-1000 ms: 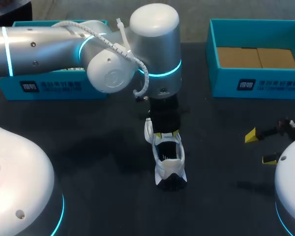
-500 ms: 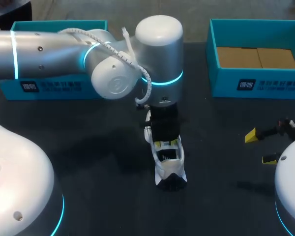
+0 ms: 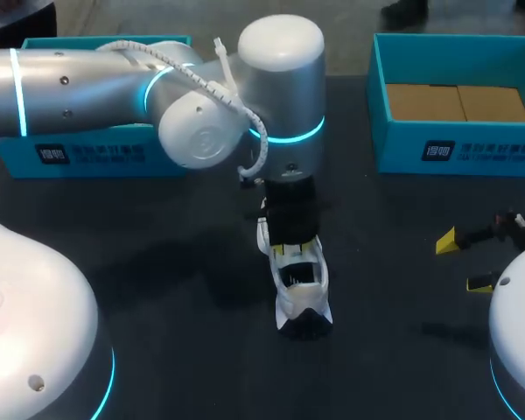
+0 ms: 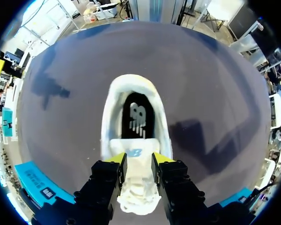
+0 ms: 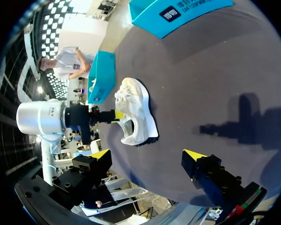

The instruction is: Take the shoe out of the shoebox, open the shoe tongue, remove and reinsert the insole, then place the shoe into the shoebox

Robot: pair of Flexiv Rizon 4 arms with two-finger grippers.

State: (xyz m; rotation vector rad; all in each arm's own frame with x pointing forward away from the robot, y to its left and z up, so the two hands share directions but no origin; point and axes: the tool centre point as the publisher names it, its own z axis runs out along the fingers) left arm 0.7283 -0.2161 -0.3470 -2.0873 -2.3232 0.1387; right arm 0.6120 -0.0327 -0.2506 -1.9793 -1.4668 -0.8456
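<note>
Well, from my left side the left gripper (image 4: 138, 161) is over the white shoe (image 3: 303, 293), fingers clamped on the shoe tongue (image 4: 135, 153). The shoe stands on the table (image 3: 175, 262), outside both boxes: a teal shoebox (image 3: 87, 150) at its 10 o'clock, the other shoebox (image 3: 455, 149) at 2 o'clock. At 3 o'clock hangs my right gripper (image 3: 464, 261), fingers wide apart.

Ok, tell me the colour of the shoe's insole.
The insole is black with a pale logo, inside the white shoe; the left wrist view shows it best.

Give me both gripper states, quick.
Left gripper: shut on the shoe tongue.
Right gripper: open, holding nothing.
</note>
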